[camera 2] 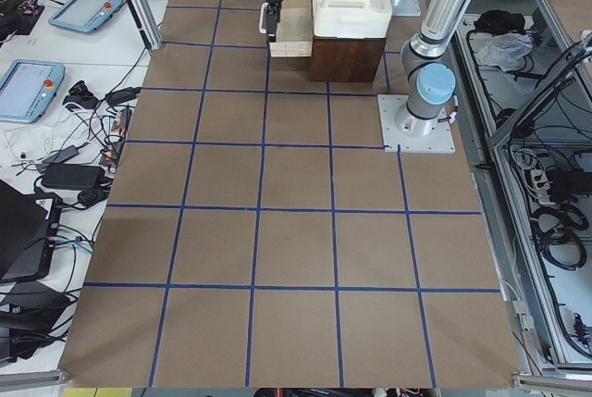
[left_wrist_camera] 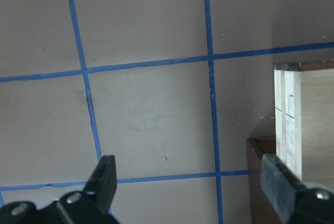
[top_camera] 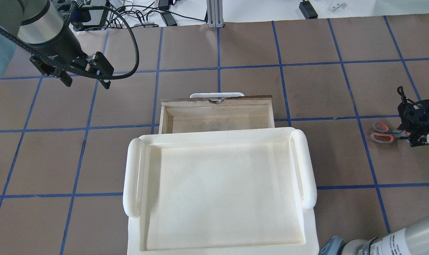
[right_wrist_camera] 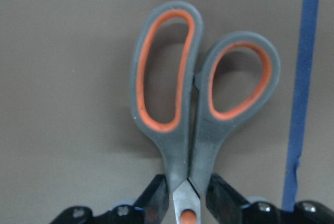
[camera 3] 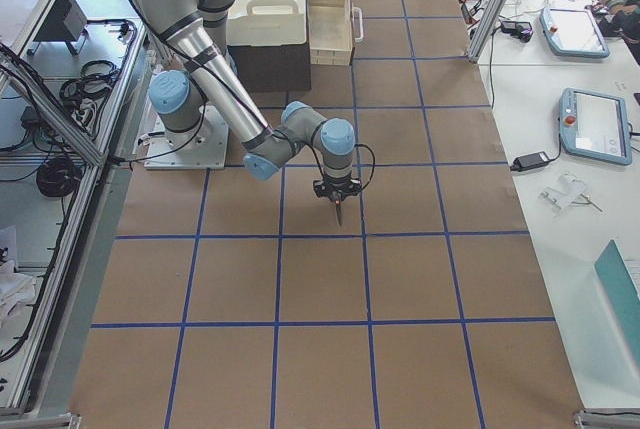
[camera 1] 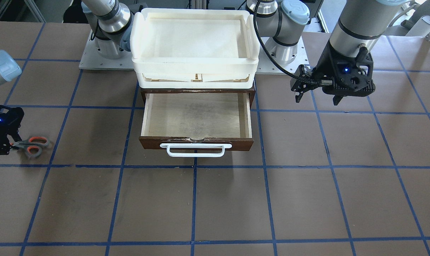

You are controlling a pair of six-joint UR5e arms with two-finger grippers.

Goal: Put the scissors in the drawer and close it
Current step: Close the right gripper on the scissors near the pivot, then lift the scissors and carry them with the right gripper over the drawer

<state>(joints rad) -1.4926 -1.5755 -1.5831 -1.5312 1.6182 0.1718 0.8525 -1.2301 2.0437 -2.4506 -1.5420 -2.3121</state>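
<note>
The scissors (camera 1: pixel 33 145) lie flat on the brown table, far to the robot's right of the drawer, loop handles pointing toward the drawer. In the right wrist view the grey, orange-lined handles (right_wrist_camera: pixel 177 104) fill the frame. My right gripper (right_wrist_camera: pixel 188 195) is shut on the scissors' neck by the pivot, low at the table (top_camera: pixel 411 134). The blades are hidden under it. The dark brown drawer (camera 1: pixel 147 144) is pulled open and empty, its white bar handle (camera 1: pixel 195 150) in front. My left gripper (camera 1: pixel 318 99) hangs open and empty above the table beside the drawer (left_wrist_camera: pixel 190 177).
Stacked white plastic trays (camera 1: pixel 195 46) sit on top of the drawer cabinet (top_camera: pixel 218 191). The two arm bases (camera 1: pixel 105 49) stand behind it. The table is brown with a blue tape grid (camera 1: pixel 195 199). The drawer's corner (left_wrist_camera: pixel 284 130) shows in the left wrist view.
</note>
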